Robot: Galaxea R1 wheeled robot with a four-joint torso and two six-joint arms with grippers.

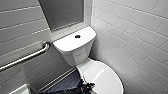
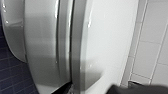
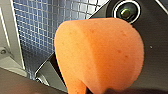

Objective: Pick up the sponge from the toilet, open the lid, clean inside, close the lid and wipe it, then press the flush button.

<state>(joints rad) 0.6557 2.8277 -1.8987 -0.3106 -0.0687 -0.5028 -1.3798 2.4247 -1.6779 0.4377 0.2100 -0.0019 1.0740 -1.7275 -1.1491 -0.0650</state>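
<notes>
Clamping sponge (image 3: 100, 55) in right end effector (image 3: 85, 88).

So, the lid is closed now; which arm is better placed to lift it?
Left. The left gripper sits by the rim of the closed lid, and its wrist view shows that rim close up. The right arm is busy: it carries the sponge.

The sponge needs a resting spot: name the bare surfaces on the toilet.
Tank top: bare on both sides of the flush button. Lid: bare except at its near-left edge, where the left pincer crowds it. The gap between tank and grab bar is tight.
</notes>
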